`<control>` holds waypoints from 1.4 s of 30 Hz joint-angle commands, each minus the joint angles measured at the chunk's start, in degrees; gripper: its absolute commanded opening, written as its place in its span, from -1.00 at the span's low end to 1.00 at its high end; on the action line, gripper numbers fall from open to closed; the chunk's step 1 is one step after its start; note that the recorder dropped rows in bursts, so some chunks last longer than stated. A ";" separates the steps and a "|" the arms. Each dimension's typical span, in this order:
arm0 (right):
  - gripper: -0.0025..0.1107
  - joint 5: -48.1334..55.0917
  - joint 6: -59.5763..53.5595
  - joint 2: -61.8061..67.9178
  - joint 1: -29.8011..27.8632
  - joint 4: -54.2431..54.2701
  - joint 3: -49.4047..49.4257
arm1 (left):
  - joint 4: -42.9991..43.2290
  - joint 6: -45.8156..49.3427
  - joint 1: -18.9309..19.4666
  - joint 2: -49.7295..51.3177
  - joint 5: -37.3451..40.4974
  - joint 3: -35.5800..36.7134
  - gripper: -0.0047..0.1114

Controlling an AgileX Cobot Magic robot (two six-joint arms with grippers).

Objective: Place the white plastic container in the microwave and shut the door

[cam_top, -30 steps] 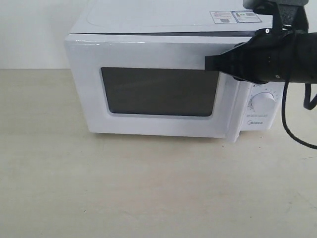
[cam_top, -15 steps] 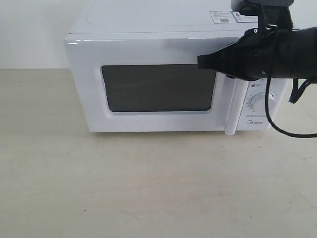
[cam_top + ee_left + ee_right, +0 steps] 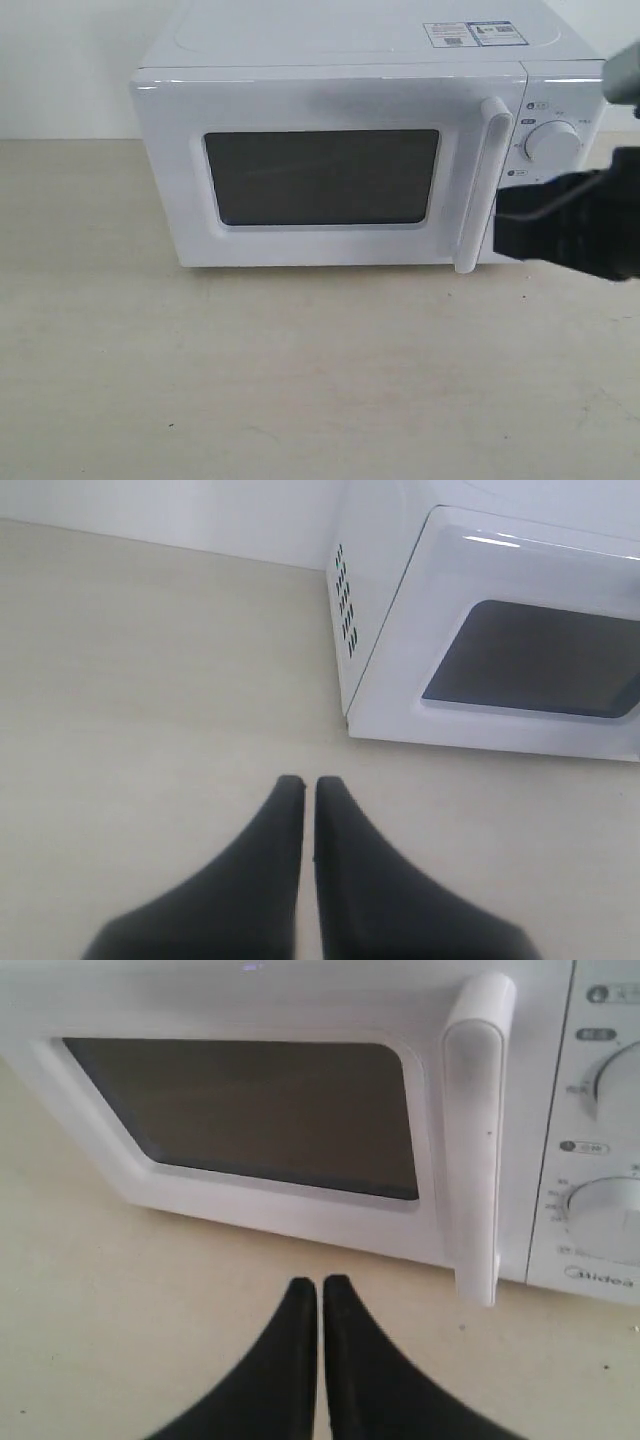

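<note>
Evidently the door [image 3: 320, 100] of the microwave [image 3: 330, 40] is shut flush with the body, with its bar handle [image 3: 485, 185] standing beside the knob [image 3: 553, 142]. The white plastic container is seen in no view. Nothing can be made out behind the dark window [image 3: 320, 178], so whether it lies inside cannot be told. The right claw [image 3: 320, 1285] is pressed together and empty, held well above the surface [image 3: 300, 380] in front of the handle and apart from it. The left claw [image 3: 302, 782] is likewise pressed together, off the microwave's vented side. If reopening is needed, the stiff, smooth handle would best be hooked from behind. A light, thin-walled box would probably be gripped gently below its rim.
</note>
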 commanded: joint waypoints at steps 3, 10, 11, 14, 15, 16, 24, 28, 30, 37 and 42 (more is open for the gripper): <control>-0.96 -0.35 -0.57 -10.49 0.05 0.03 5.18 | 0.26 -0.41 0.13 -0.34 -0.51 0.28 -0.84; -0.96 -0.49 -0.57 -15.30 0.05 0.03 5.18 | 0.26 -0.41 0.13 -0.34 -0.51 0.28 -0.84; -0.96 -0.49 -0.57 -15.30 0.05 0.03 5.18 | 0.26 -0.41 0.13 -0.34 -0.51 0.28 -0.84; -0.96 -0.49 -0.57 -15.30 0.05 0.03 5.18 | 0.26 -0.41 0.13 -0.34 -0.51 0.28 -0.84; -0.96 -0.49 -0.57 -15.30 0.05 0.03 5.18 | 0.26 -0.41 0.13 -0.34 -0.51 0.28 -0.84; -0.96 -0.49 -0.57 -15.30 0.05 0.03 5.18 | 0.26 -0.41 0.13 -0.34 -0.51 0.28 -0.84; -0.96 -2.47 -0.57 -15.44 0.05 0.03 5.18 | 0.26 -0.41 0.13 -0.34 -0.51 0.28 -0.84; -0.96 -3.87 -0.57 -16.93 0.05 0.03 5.18 | 0.26 -0.41 0.13 -0.34 -0.51 0.28 -0.84; -0.96 -4.60 -0.57 -18.55 -0.07 0.03 5.18 | 0.26 -0.41 0.13 -0.34 -0.51 0.28 -0.84; -0.96 -3.92 -0.57 -27.89 -12.17 0.03 5.18 | 0.26 -0.41 0.13 -0.34 -0.51 0.28 -0.84; -0.96 -3.85 -0.57 -39.02 -19.09 0.03 7.54 | 0.26 -0.41 0.13 -0.34 -0.51 0.28 -0.84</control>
